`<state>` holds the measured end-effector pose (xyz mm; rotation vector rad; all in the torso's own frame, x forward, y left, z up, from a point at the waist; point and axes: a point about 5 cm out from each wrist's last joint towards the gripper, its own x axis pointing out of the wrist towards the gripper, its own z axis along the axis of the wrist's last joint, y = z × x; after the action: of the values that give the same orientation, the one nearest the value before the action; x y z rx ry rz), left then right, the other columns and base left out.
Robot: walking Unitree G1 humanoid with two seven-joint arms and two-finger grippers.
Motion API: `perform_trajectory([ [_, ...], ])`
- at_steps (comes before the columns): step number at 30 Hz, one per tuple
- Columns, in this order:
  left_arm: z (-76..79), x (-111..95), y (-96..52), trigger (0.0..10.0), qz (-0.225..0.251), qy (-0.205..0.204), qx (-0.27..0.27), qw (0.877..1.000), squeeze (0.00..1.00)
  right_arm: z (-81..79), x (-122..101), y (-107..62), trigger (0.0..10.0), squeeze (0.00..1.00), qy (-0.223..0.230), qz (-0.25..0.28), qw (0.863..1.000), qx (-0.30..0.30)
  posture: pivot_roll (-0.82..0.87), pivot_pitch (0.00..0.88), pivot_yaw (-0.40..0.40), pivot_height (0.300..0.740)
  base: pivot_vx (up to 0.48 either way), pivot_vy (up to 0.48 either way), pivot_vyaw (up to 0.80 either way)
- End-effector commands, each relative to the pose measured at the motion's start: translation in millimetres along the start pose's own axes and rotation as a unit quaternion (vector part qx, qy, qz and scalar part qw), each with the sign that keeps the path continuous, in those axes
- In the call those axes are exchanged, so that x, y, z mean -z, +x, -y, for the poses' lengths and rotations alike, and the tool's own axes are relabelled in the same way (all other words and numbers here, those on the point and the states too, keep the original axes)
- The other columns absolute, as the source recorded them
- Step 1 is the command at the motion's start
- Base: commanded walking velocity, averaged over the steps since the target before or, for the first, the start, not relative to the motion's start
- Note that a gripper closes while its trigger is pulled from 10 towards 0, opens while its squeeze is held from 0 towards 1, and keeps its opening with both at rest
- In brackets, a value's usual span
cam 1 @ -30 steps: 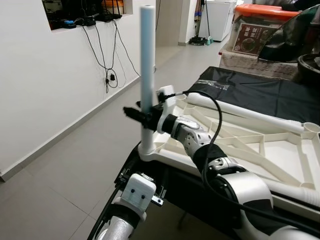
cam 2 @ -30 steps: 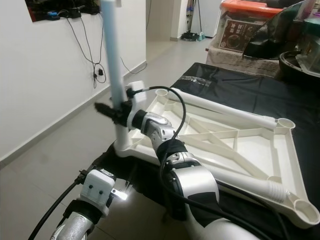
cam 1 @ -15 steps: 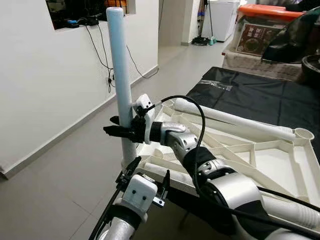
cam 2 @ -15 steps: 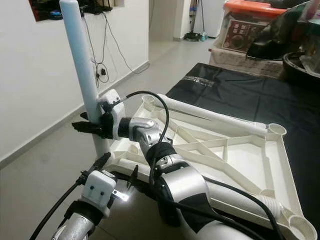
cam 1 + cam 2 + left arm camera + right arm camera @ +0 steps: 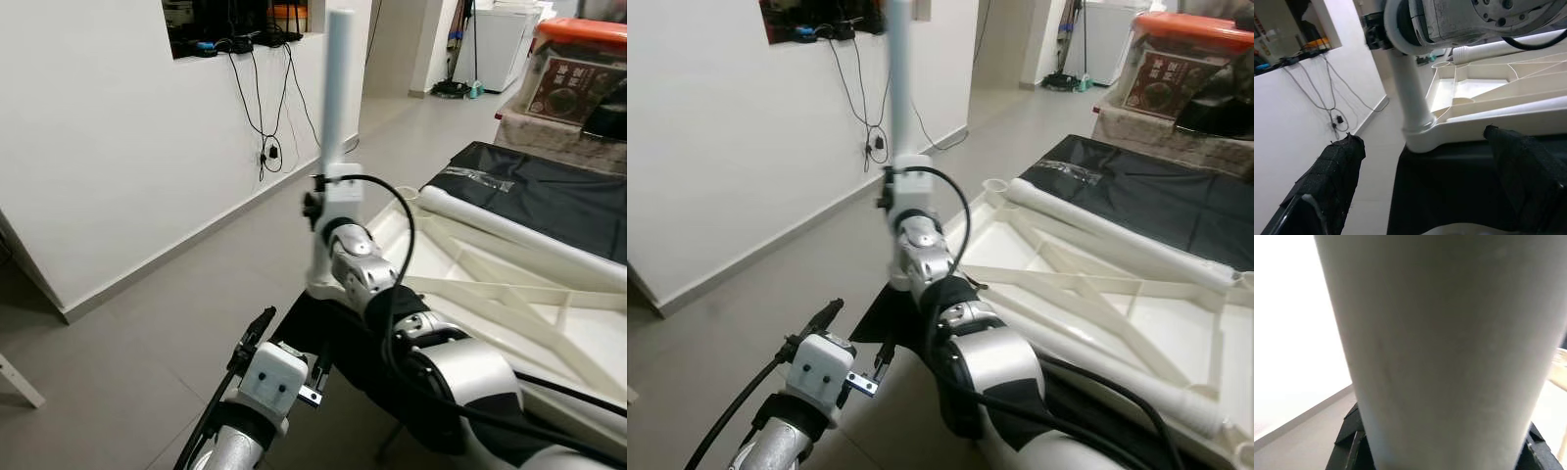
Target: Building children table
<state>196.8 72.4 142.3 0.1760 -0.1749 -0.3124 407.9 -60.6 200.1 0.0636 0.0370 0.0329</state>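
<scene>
A white table leg [image 5: 339, 88] stands upright in the corner socket [image 5: 1420, 137] of the upside-down white table top [image 5: 509, 294]. My right gripper [image 5: 315, 202] is shut on the leg around the middle, well above the socket. In the right wrist view the leg [image 5: 1444, 342] is pressed close, with black fingers [image 5: 1354, 440] at its sides. My left gripper [image 5: 1422, 137] is open below the table's corner and holds nothing. A second white leg [image 5: 519, 231] lies along the far side of the table top.
The table top rests on a black cloth [image 5: 558, 191] over a raised surface. A white wall with hanging cables [image 5: 266, 137] runs on the left above grey floor [image 5: 147, 313]. A box with an orange lid [image 5: 578, 59] stands at the back right.
The whole view has swung, so the camera moved. The leg leaned left half a second ago and now stands straight. My right gripper has kept its hold on it.
</scene>
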Motion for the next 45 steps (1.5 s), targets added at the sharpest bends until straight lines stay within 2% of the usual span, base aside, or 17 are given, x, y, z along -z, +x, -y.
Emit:
perform_trajectory([
  [1,1.3,3.4,-0.1,10.0,-0.008,0.000,0.002,1.000,0.00,15.9,17.3,-3.1,0.0,0.00,0.051,-0.035,0.995,0.081,0.07,0.009,-0.034,0.740,0.000,0.000,0.00],
  [8,1.2,4.6,-0.2,10.0,-0.008,0.001,0.003,1.000,0.00,-8.8,28.0,-14.2,0.0,0.00,0.107,-0.059,0.982,0.143,0.08,0.000,-0.036,0.740,0.000,0.000,0.00],
  [9,0.9,4.6,-0.3,10.0,-0.008,0.001,0.003,1.000,0.00,-12.3,28.8,-15.1,8.8,0.00,0.105,-0.060,0.983,0.138,0.08,0.000,-0.036,0.740,0.000,0.000,0.00],
  [12,0.8,4.8,-0.4,10.0,-0.008,0.002,0.003,1.000,0.00,-17.7,28.0,-15.5,10.0,0.00,0.102,-0.055,0.987,0.115,0.08,0.000,-0.039,0.740,0.000,0.000,0.00],
  [13,0.9,4.9,-0.4,10.0,-0.009,0.002,0.003,1.000,0.00,-16.5,23.5,-14.1,10.0,1.00,0.099,-0.039,0.989,0.103,0.08,0.000,-0.039,0.740,0.000,0.000,0.00],
  [17,1.1,5.0,-0.4,10.0,-0.009,0.002,0.002,1.000,0.00,-14.5,17.0,-12.9,10.0,1.00,0.094,-0.015,0.991,0.095,0.08,0.000,-0.039,0.740,0.000,0.000,0.00],
  [18,1.4,4.9,-0.5,10.0,-0.009,0.001,0.003,1.000,0.00,-12.2,10.7,-10.0,10.0,0.00,0.105,0.001,0.992,0.066,0.07,0.000,-0.037,0.740,0.000,0.000,0.00],
  [23,2.2,4.8,-0.5,10.0,-0.009,0.000,0.003,1.000,0.00,-13.1,-6.1,-4.8,10.0,0.00,0.127,0.044,0.989,-0.066,0.07,0.000,-0.037,0.740,0.000,0.000,0.00],
  [26,2.0,4.3,0.2,10.0,-0.007,0.000,0.003,1.000,0.00,-21.5,-3.4,-5.9,10.0,0.00,0.117,0.019,0.973,-0.198,0.07,0.000,-0.037,0.740,0.000,0.000,0.00],
  [28,1.9,4.0,0.7,10.0,-0.007,-0.001,0.002,1.000,0.00,-26.6,-1.0,-9.6,10.0,0.00,0.104,0.002,0.949,-0.299,0.07,0.000,-0.039,0.740,0.000,0.000,0.00],
  [30,1.9,4.0,0.7,10.0,-0.007,-0.001,0.002,1.000,0.00,-26.6,-1.0,-9.6,10.0,0.00,0.104,0.002,0.949,-0.299,0.07,0.000,-0.039,0.740,0.000,0.000,0.00],
  [32,2.2,3.7,0.5,10.0,-0.007,-0.002,0.003,1.000,0.00,-32.8,2.9,-17.1,10.0,0.00,0.061,-0.016,0.908,-0.414,0.07,0.005,-0.039,0.740,0.000,0.000,0.00],
  [33,2.2,3.7,0.5,10.0,-0.007,-0.002,0.003,1.000,0.00,-32.8,2.9,-17.1,10.0,0.00,0.061,-0.016,0.908,-0.414,0.07,0.005,-0.039,0.740,0.000,0.000,0.00],
  [37,2.5,3.0,-0.2,10.0,-0.006,-0.002,0.003,1.000,0.00,-41.4,7.3,-25.3,10.0,0.00,0.026,-0.041,0.863,-0.503,0.08,0.009,-0.042,0.740,0.000,0.000,0.00],
  [39,2.5,3.0,-0.2,10.0,-0.006,-0.002,0.003,1.000,0.00,-41.4,7.3,-25.3,10.0,0.00,0.026,-0.041,0.863,-0.503,0.08,0.009,-0.042,0.740,0.000,0.000,0.00],
  [40,2.9,1.6,-1.2,10.0,-0.003,-0.002,0.003,1.000,0.00,-51.7,13.1,-32.3,10.0,0.00,-0.007,-0.060,0.833,-0.550,0.08,0.018,-0.043,0.740,0.000,0.000,0.00],
  [45,3.2,1.0,-1.9,10.0,-0.002,-0.001,0.003,1.000,0.00,-58.2,21.0,-37.0,10.0,0.00,-0.032,-0.079,0.818,-0.569,0.08,0.022,-0.046,0.740,0.000,0.000,0.00],
])
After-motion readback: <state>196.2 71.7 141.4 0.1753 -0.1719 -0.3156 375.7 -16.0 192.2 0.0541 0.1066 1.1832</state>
